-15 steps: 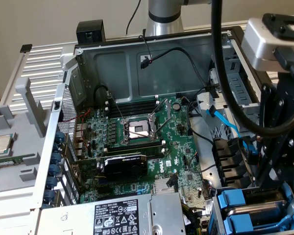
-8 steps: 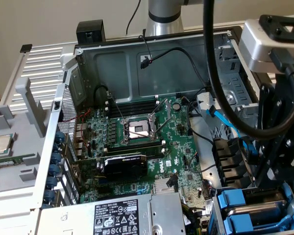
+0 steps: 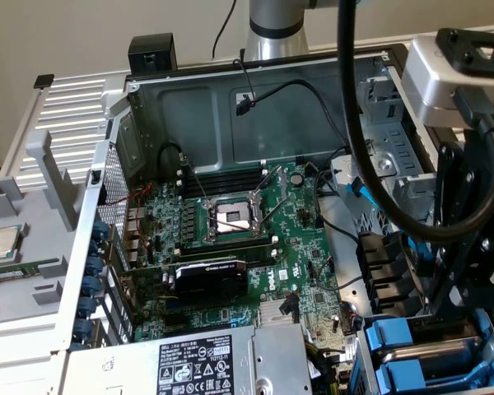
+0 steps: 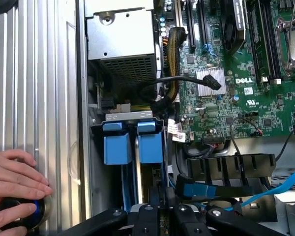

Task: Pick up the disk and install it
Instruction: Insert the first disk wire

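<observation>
The gripper [image 4: 161,199] is hanging over the case's drive bay; its jaws are pinching the disk [image 4: 150,147], which is standing on edge in the bay, just beside a second blue carrier [image 4: 117,145]; a person's hand [image 4: 12,179] is resting on a black button on the ribbed tabletop [image 4: 44,73].

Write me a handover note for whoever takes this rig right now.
Gripper: down at the drive bay, just above the blue carriers; hold unclear.
Disk: in the blue carrier nearest the gripper, standing in the bay beside a second carrier.
Done: disk looks slotted in.
Left: full seating unconfirmed.
A person's hand rests on a black button outside the case.
</observation>
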You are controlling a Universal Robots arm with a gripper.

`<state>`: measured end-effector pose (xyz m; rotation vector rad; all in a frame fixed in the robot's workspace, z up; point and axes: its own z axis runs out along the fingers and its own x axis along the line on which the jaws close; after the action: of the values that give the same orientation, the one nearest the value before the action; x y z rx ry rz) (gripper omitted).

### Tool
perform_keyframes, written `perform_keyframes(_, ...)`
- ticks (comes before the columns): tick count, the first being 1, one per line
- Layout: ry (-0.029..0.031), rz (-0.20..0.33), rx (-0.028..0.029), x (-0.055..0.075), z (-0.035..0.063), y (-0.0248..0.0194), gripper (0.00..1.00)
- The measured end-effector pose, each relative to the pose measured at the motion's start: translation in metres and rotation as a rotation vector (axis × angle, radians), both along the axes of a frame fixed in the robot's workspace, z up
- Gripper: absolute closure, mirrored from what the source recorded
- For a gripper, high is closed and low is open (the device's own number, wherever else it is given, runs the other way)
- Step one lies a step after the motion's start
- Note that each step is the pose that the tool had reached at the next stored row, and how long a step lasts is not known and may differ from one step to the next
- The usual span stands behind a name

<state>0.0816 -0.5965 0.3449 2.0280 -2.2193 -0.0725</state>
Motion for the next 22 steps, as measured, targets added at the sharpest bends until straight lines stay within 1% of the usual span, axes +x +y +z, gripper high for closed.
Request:
perform_keyframes(1, 0.0, 0.0, 0.0008, 0.0, 0.0, -0.0016, 0.83)
perform_keyframes(2, -0.0003, 0.0, 0.0027, 0.0, -0.0001, -0.0021, 0.83)
perform_keyframes(7, -0.0025, -0.005, 0.0248, -0.0015, -0.0001, -0.0022, 0.83)
perform_keyframes(8, -0.0027, -0.006, 0.0284, -0.0018, -0.0001, -0.0021, 0.83)
perform_keyframes(12, -0.003, -0.008, 0.0319, -0.0021, -0.0002, -0.0028, 0.83)
perform_keyframes(14, -0.0037, -0.008, 0.0321, -0.002, -0.0001, -0.0032, 0.83)
perform_keyframes(17, -0.0084, -0.008, 0.0322, -0.0021, -0.0001, -0.0032, 0.83)
perform_keyframes(18, -0.0111, -0.009, 0.0322, -0.0024, -0.0001, -0.0033, 0.83)
perform_keyframes(22, -0.0127, -0.002, 0.0323, -0.0025, -0.0001, -0.0032, 0.83)
